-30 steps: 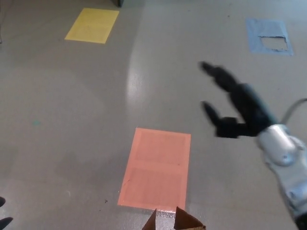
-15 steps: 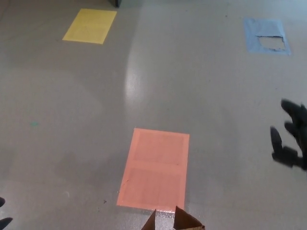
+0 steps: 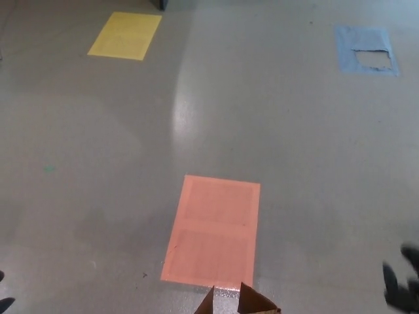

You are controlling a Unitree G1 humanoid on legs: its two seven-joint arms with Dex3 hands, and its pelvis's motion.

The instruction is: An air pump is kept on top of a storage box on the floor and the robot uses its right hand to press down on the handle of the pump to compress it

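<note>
No air pump shows in the head view. Two brown cardboard points (image 3: 245, 302) poke up at the bottom edge, and I cannot tell whether they belong to the storage box. My right hand (image 3: 402, 288) shows only partly in the bottom right corner, low over the floor. Its black fingers (image 3: 390, 280) are apart and hold nothing. A sliver of black at the lower left edge is all that shows of my left hand (image 3: 5, 302).
On the grey floor an orange rectangle (image 3: 213, 229) lies just beyond the cardboard points. A yellow rectangle (image 3: 126, 34) lies at the far left, and a torn blue patch (image 3: 365, 47) at the far right.
My right hand has dropped from mid-right, above the floor, down and rightward into the bottom right corner, fingers still spread. The floor marks and cardboard points stay put.
</note>
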